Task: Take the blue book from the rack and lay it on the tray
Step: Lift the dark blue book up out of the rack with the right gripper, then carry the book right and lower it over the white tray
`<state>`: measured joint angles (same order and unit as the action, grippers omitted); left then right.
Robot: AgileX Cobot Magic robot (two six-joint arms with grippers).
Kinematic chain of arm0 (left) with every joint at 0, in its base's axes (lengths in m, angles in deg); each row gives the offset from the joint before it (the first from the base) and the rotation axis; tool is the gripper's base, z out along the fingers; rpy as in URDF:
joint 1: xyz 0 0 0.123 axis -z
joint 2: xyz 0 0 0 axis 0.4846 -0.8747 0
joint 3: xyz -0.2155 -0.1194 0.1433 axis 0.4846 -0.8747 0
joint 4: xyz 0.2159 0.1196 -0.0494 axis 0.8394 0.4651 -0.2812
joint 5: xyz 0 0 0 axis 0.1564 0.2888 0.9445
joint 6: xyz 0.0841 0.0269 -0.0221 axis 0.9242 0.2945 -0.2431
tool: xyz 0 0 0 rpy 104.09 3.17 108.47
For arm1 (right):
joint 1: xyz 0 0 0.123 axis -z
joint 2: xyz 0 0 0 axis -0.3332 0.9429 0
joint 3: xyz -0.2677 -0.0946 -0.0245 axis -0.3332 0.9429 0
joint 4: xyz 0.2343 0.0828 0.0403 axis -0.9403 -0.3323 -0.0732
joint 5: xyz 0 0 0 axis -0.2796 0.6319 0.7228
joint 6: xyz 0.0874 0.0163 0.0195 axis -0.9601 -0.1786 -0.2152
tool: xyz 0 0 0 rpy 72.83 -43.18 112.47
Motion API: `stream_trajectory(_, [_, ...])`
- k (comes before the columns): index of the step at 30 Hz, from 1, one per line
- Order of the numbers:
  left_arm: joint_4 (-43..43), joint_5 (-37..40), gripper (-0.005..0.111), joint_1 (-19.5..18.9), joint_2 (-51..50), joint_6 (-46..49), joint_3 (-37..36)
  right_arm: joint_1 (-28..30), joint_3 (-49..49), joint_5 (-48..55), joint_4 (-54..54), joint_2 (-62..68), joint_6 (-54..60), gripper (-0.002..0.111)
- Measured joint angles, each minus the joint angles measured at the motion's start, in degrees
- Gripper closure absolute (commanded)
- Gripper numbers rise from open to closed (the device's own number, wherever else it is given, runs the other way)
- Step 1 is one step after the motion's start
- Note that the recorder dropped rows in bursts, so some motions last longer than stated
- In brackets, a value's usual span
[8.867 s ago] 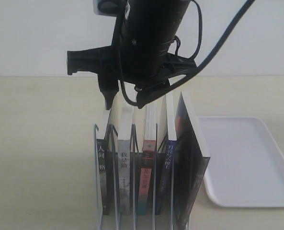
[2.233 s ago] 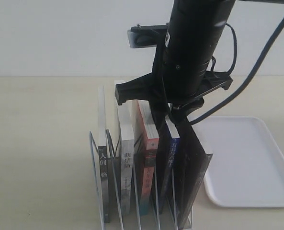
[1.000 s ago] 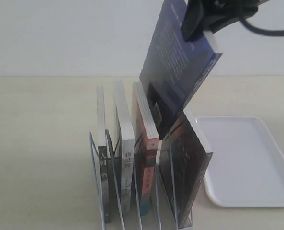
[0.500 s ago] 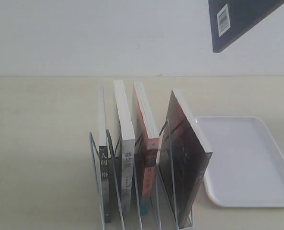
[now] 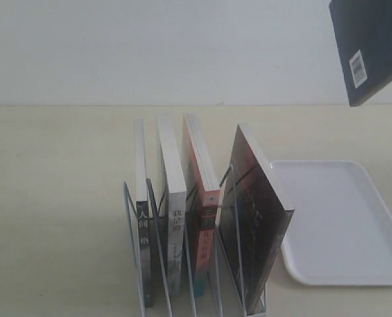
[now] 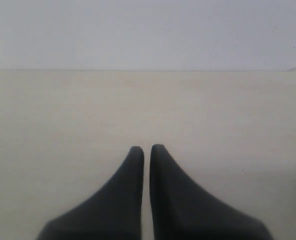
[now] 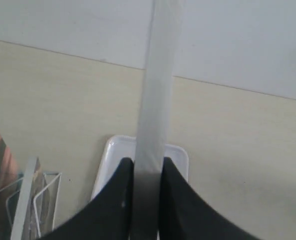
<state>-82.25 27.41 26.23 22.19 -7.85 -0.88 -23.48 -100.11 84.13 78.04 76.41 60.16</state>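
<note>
The blue book (image 5: 374, 46) hangs tilted in the upper right corner of the exterior view, barcode showing. It is well clear of the wire rack (image 5: 132, 244) at lower centre and higher in the frame than the white tray (image 5: 341, 224) at right.

Four books stand in the rack: a thin dark-spined book (image 5: 141, 224), a grey-spined book (image 5: 174, 231), a red-spined book (image 5: 205, 218) and a large black-and-dark-red book (image 5: 258, 231). The large one leans just beside the tray's corner.

Only the right wrist view shows the hold. The right gripper (image 7: 147, 162) is clamped on the book's pale page edge, with the tray's rim and the rack wires beyond.

The left wrist view shows the left gripper (image 6: 147, 148) with its fingers drawn together, a thin slit between them, over the bare table (image 6: 63, 110).
</note>
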Motion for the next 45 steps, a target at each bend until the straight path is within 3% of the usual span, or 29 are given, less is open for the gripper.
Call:
stream_trajectory(9, [0.0, 0.0, 0.103, 0.0, 0.0, 0.0, 0.0, 4.73, 9.08, -0.52, 2.65, 0.0, 7.65, 0.109])
stream_trajectory(30, [0.0, 0.0, 0.103, 0.0, 0.0, 0.0, 0.0, 5.1, 27.13, -1.81, 13.99, 0.0, 16.92, 0.109])
stream_trajectory(45, [0.0, 0.0, 0.103, 0.0, 0.0, 0.0, 0.0, 4.22, 37.98, -25.09, 23.75, -0.61, 25.87, 0.109])
